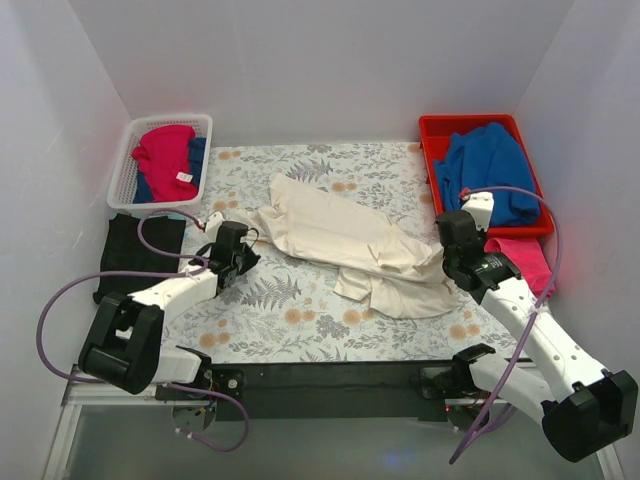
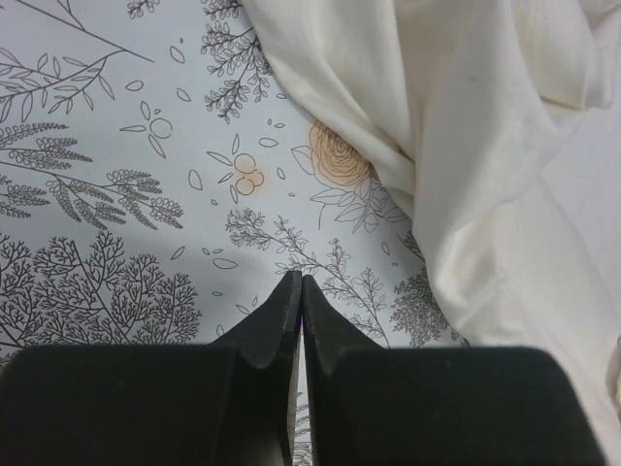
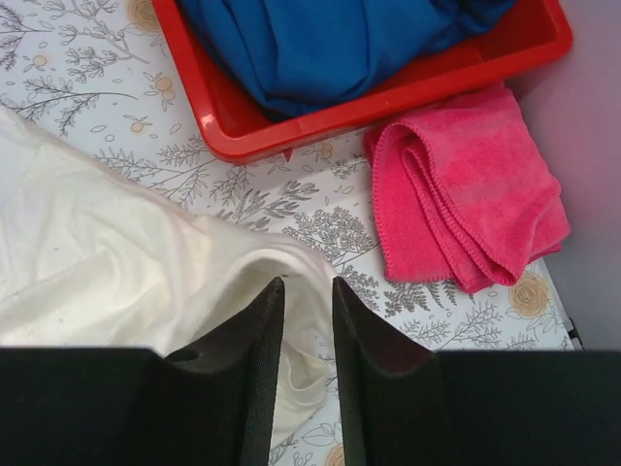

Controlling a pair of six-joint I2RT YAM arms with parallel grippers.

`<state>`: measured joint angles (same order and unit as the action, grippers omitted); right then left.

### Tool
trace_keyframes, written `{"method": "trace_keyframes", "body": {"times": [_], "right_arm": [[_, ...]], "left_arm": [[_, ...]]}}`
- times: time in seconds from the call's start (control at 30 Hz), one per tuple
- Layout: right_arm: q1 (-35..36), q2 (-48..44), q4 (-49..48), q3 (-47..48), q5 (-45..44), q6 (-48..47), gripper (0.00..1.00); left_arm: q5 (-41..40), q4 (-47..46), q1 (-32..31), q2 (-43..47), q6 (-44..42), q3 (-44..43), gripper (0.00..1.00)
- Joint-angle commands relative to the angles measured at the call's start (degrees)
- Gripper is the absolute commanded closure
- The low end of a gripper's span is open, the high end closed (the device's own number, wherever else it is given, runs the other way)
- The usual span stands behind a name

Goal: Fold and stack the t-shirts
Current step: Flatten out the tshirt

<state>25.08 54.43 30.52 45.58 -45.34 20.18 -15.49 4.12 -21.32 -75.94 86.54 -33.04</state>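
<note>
Cream-white long-sleeved cloth t-shirt (image 1: 340, 240): crumpled and unfolded mid-worktop on the grey floral tablecloth (image 1: 290, 300), running diagonally from upper left to lower right. Black cloth t-shirt (image 1: 135, 255) lies at the worktop's left edge, well apart. Nothing stacked yet.

Left gripper (image 2: 301, 282): jaws closed tip to tip with nothing between them, over bare tablecloth just beside the cream shirt's left edge.
Right gripper (image 3: 308, 283): jaws parted a little over the shirt's right-hand bunch. Cloth shows through the gap; can't tell if they touch it.

Risks as I see them:
- Neither arm has a hold. The left has to reopen before going for the edge, or it just pushes cloth and bunches it further.
- Shirt lies crumpled on a soft tablecloth. A pinch straight down could catch both layers, so a lift drags the tablecloth and everything on it.
- Right side is a heap of folds. A grab there likely takes several layers, giving a skewed spread and a crooked fold.
- Can't make out the sleeves; a trapped one would twist the shirt on pull.
- Pink terry towel (image 3: 466, 209) and red plastic tray (image 1: 430, 130) sit near the right gripper, so a wide sweep could snag or knock them.
</note>
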Motion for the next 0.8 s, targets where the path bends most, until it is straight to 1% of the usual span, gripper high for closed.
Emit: {"method": "trace_keyframes", "body": {"times": [0.0, 0.1, 0.13, 0.17, 0.23, 0.27, 0.3, 0.37, 0.43, 0.53, 0.63, 0.77], "right_arm": [[-0.1, -1.4, 0.3, 2.0, 2.5, 2.2, 0.67], [0.7, -1.4, -0.5, 3.9, 7.6, 0.5, 0.66], [1.3, -1.2, -0.9, 4.2, 9.5, -0.6, 0.64], [1.5, -1.3, -2.5, 4.2, 14.6, -3.0, 0.63], [2.0, -1.3, -5.5, 3.3, 20.0, -4.4, 0.60], [2.1, -1.2, -6.7, 2.7, 25.9, -6.5, 0.59], [2.1, -1.0, -7.5, 1.4, 27.9, -6.9, 0.55], [2.3, -0.1, -9.8, 0.2, 33.0, -8.7, 0.55], [3.1, 1.7, -10.7, -0.9, 35.8, -9.5, 0.54], [5.1, 4.5, -11.7, -2.9, 35.9, -10.3, 0.51], [7.4, 6.5, -13.7, -5.1, 34.2, -10.5, 0.49], [10.2, 9.5, -14.2, -5.3, 32.4, -10.3, 0.48]], "left_arm": [[-0.4, 0.9, 0.2, 1.0, -0.5, -2.8, 0.98], [-0.2, 0.9, 0.2, -0.1, -0.9, -4.1, 0.95], [-0.2, 0.8, 0.1, -0.8, -1.1, -4.4, 0.94], [-0.1, 0.9, 0.1, -1.1, -1.3, -5.1, 0.93], [0.0, 0.8, 0.2, -1.8, -1.4, -5.3, 0.92], [0.1, 0.8, 0.1, -2.1, -1.5, -5.5, 0.92], [0.2, 0.7, 0.1, -2.3, -1.4, -5.5, 0.91], [0.6, 0.5, 0.2, -2.6, -1.4, -5.3, 0.91], [0.8, 0.4, 0.2, -2.9, -1.3, -5.3, 0.89], [1.2, 0.1, 0.1, -3.4, -1.3, -5.3, 0.85], [1.3, 0.0, 0.2, -3.7, -1.4, -5.2, 0.77], [1.5, -0.3, 0.2, -4.0, -1.6, -5.2, 0.73]]}}
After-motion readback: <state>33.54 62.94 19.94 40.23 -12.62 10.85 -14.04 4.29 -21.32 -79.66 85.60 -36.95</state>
